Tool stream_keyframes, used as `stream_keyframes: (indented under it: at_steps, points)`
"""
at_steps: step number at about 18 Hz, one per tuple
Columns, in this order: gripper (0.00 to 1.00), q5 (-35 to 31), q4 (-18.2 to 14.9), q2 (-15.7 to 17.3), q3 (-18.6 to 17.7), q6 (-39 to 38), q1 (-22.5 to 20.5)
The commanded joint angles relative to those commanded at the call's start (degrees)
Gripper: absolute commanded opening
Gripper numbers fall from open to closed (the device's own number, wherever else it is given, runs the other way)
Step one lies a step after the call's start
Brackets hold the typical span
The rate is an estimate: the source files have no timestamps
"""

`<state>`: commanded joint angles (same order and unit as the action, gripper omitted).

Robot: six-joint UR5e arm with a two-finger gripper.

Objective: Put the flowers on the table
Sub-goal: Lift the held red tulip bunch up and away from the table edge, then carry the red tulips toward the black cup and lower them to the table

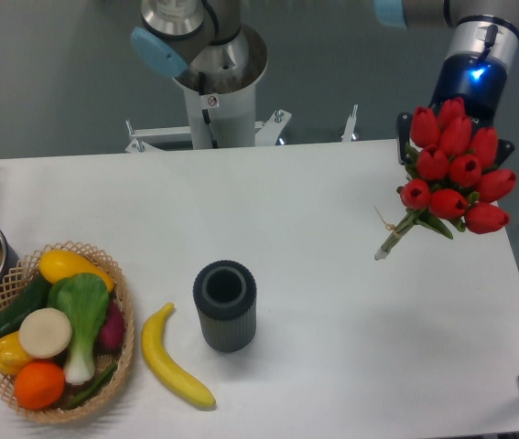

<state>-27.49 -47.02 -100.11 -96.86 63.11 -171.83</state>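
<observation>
We are seeing the two-finger gripper (442, 137) carrying the bunch of red tulip buds with green stems (454, 171) above the right end of the large white matte tabletop (332, 229); its fingers are hidden behind the buds, so we cannot tell their opening. We are judging this the carry step; next it is needing lowering, stems angling down-left, then release.

Red tulips (456, 169) with green stems; white table (332, 302); beside the dark grey ribbed vase (225, 305), a yellow banana (175, 358).
</observation>
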Motion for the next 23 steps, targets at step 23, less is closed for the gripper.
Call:
stream_keyframes:
  at_steps: [23]
  points:
    - [0.47, -56.4, 0.0, -7.2, 1.7, 1.6, 19.6]
